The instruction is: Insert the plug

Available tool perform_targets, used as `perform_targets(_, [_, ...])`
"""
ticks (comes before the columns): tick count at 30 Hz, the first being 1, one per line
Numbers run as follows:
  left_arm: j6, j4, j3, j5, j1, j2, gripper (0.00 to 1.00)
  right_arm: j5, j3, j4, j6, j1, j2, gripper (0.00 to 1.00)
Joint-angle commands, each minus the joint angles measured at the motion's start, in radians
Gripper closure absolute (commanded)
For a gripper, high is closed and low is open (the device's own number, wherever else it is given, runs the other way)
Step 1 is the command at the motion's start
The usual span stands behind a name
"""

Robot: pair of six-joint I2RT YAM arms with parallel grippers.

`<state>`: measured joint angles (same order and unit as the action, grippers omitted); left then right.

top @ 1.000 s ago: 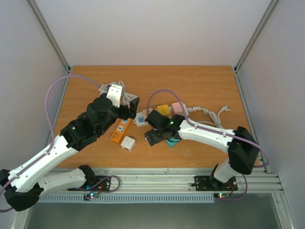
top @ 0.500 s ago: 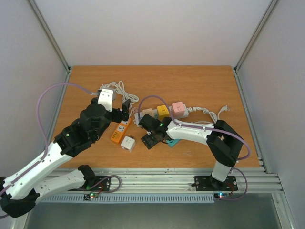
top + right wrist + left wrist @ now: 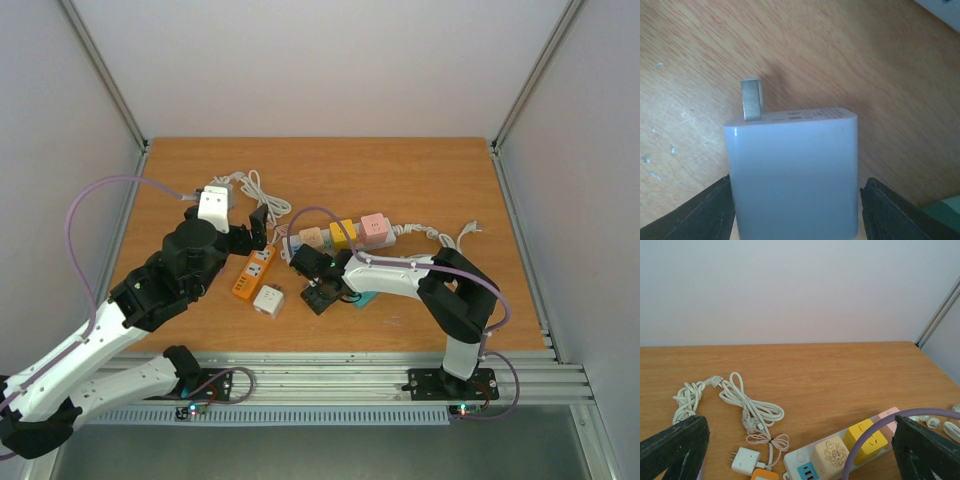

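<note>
Right wrist view: right fingers [image 3: 690, 215] are closing around the white plug [image 3: 795, 170] (its base cut off, one prong [image 3: 752, 100] showing); left fingers [image 3: 675, 447] gape.

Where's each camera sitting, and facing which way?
Top external: above and behind the bases, looking down on the brown wooden table; left arm and right arm show.
Left wrist: faces level across the table toward the back wall; left end effector open, black fingers at the bottom corners.
Right wrist: close over the tabletop, facing a white rectangular plastic plug; right end effector fingers flank it.
Shared: top and left wrist both show the white power strip with coloured cube adapters.
</note>
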<state>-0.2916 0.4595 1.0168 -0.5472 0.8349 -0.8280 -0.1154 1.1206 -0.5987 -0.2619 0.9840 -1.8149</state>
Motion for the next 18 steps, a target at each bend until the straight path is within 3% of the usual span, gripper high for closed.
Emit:
perform_targets(1, [-0.033,-0.038,0.009,-0.007,-0.006,-0.003,0.01,-0.026,-0.005,0.021,-0.018,0.006,-0.019,0.33])
perform_targets(6, [-0.073,0.011,0.024,-0.014,-0.006,-0.014,0.01,-0.015,-0.017,0.028,-0.023,0.005,-0.01,0.49])
perform_targets(11, [-0.111,0.047,0.026,-0.012,-0.012,-0.032,0.01,-0.038,-0.058,0.054,-0.026,0.005,0.06,0.53])
perform_targets(18, [-0.204,0.052,0.016,0.284,-0.117,-0.111,0.03,-0.165,-0.149,0.107,0.019,-0.01,0.24,0.54])
